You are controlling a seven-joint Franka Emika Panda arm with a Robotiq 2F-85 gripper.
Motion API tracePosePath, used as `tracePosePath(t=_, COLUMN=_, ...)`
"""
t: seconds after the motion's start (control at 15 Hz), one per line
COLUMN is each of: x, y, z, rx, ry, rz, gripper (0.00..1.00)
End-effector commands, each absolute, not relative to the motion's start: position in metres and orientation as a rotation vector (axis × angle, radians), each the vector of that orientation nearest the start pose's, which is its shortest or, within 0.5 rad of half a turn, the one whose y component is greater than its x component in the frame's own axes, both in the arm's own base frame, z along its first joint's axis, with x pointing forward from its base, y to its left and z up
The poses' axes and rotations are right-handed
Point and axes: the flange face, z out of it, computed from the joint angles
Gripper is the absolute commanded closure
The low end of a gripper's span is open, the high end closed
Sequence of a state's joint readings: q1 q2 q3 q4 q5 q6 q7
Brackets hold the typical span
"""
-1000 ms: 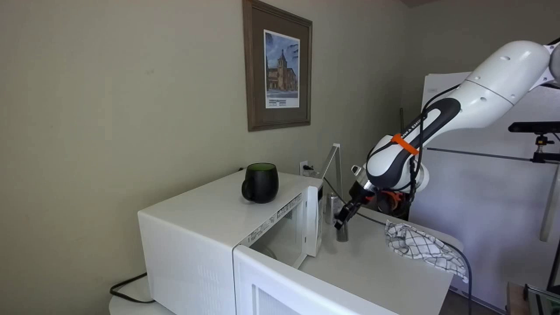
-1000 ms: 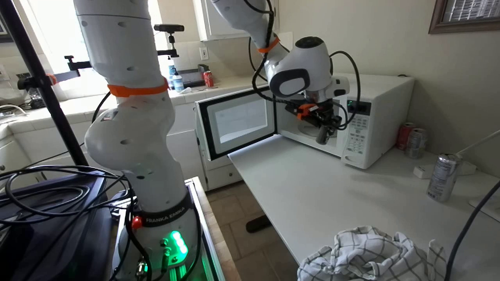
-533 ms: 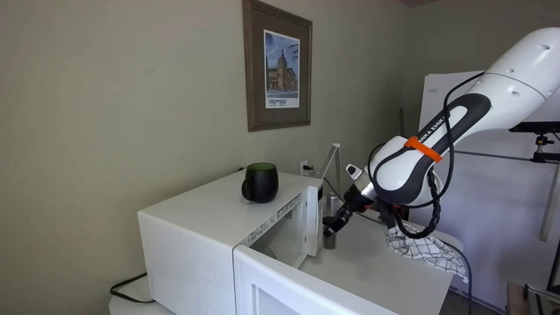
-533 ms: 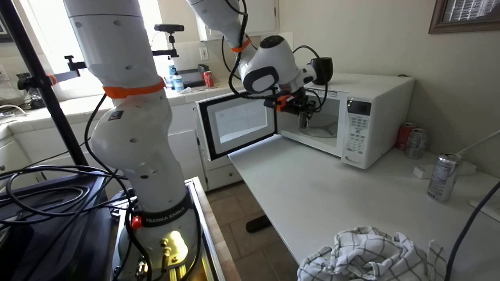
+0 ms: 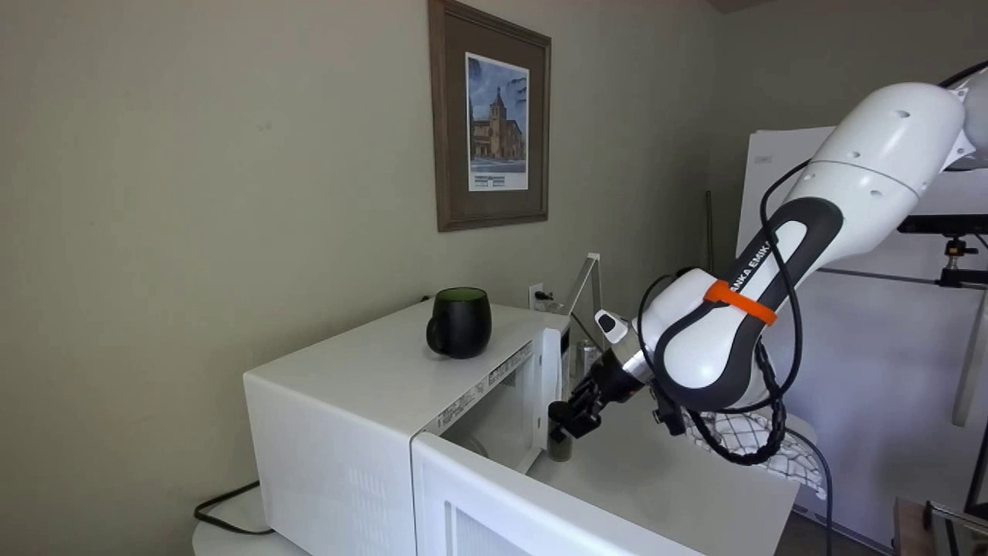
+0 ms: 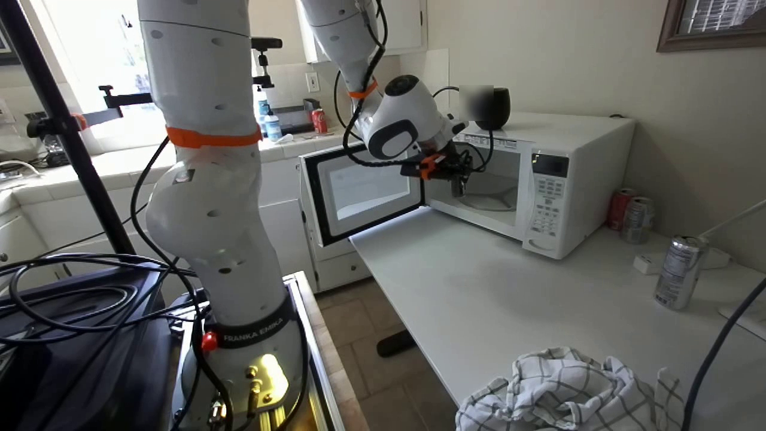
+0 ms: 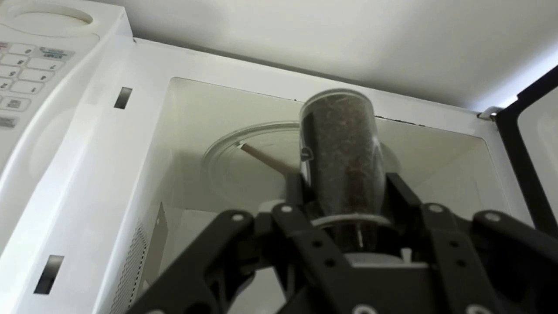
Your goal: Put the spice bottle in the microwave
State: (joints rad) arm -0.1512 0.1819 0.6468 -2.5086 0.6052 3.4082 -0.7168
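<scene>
My gripper [image 7: 344, 187] is shut on the spice bottle [image 7: 342, 144], a small dark grey clear-walled cylinder with dark contents. The bottle's lower end points away from the gripper. In both exterior views the gripper [image 5: 569, 419] [image 6: 459, 173] holds the bottle [image 5: 560, 448] [image 6: 458, 188] in the air in front of the microwave's opening. The white microwave [image 5: 340, 386] [image 6: 598, 173] has its door [image 6: 365, 185] swung wide open. Inside it a glass turntable [image 7: 235, 135] shows in the wrist view, partly hidden behind the bottle and the fingers.
A black mug [image 5: 461, 324] stands on top of the microwave. The open door [image 7: 540, 144] stands at the right in the wrist view, the keypad side [image 7: 35, 74] at the left. Cans [image 6: 679, 272] and a checked cloth [image 6: 568, 389] are on the white table [image 6: 479, 287].
My gripper has carried the bottle from in front of the keypad side across to the opening, towards the door side, still holding it. The base light has turned from green to yellow.
</scene>
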Motion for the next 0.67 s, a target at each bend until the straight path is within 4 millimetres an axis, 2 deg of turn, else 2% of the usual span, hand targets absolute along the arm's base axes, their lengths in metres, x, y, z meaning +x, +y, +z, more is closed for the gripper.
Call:
tracePosePath(t=0.0, x=0.501, y=0.188, z=0.269, rx=-2.734, ry=-0.843, rz=-1.070, gripper=0.77)
tracePosePath(t=0.2, x=0.529, y=0.190, z=0.262, rx=-2.712, ry=-0.884, rz=-1.097, gripper=0.77)
tracePosePath(t=0.27, x=0.509, y=0.184, z=0.267, rx=-2.736, ry=-0.845, rz=-1.051, gripper=0.52)
tracePosePath(t=0.4, x=0.524, y=0.185, z=0.263, rx=-2.725, ry=-0.851, rz=-1.066, gripper=0.52)
tracePosePath(t=0.6, x=0.529, y=0.187, z=0.261, rx=-2.720, ry=-0.854, rz=-1.070, gripper=0.52)
